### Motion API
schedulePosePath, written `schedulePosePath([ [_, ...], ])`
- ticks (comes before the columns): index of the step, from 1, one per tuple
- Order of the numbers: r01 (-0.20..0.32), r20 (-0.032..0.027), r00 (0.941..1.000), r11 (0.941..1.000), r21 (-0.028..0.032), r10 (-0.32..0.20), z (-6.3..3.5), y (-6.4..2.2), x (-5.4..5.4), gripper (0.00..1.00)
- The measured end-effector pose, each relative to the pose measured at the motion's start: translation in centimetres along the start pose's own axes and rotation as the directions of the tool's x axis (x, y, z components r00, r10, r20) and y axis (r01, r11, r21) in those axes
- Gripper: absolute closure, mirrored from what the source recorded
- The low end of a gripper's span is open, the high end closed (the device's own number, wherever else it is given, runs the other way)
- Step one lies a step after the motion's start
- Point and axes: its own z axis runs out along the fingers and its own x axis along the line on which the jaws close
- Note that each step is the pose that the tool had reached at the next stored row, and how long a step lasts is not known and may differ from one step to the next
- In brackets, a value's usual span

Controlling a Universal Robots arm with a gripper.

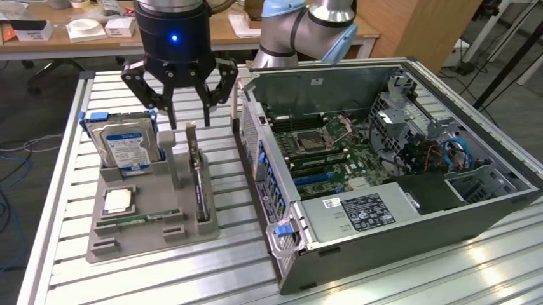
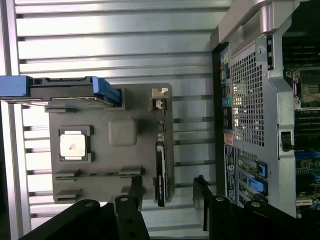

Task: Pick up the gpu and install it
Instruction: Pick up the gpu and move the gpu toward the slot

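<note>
The claw (image 1: 189,119) hangs spread wide, pinching nothing, just above the gpu (image 1: 198,184). The card stands on edge in a slot of the grey holder tray (image 1: 142,244) on the worktop (image 1: 246,279) (just beside the open computer case (image 1: 424,229)).

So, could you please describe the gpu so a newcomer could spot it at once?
Find the grey tray on the exterior view's left of the open computer case. The gpu stands on edge along the tray's case-side edge: a thin dark card, unlike the boxy labelled hard drive.
</note>
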Motion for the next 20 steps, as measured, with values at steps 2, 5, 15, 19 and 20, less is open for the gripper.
schedulePosePath([
  [2, 0.0, 0.0001, 1.0, 1.0, 0.0, 0.0, 0.13, 0.0, 0.0, 0.47],
  [5, 0.0, 0.0001, 1.0, 1.0, -0.0001, 0.0, 0.33, -0.01, -0.1, 0.47],
  [15, 0.0, 0.0001, 1.0, 1.0, -0.0001, 0.0, 0.9, -0.03, -0.2, 0.47],
  [19, 0.0, 0.0, 1.0, 1.0, -0.0002, 0.0, 1.07, -0.03, -0.2, 0.47],
  [20, 0.0, 0.0, 1.0, 1.0, -0.0001, 0.0, 1.1, -0.03, -0.2, 0.47],
])
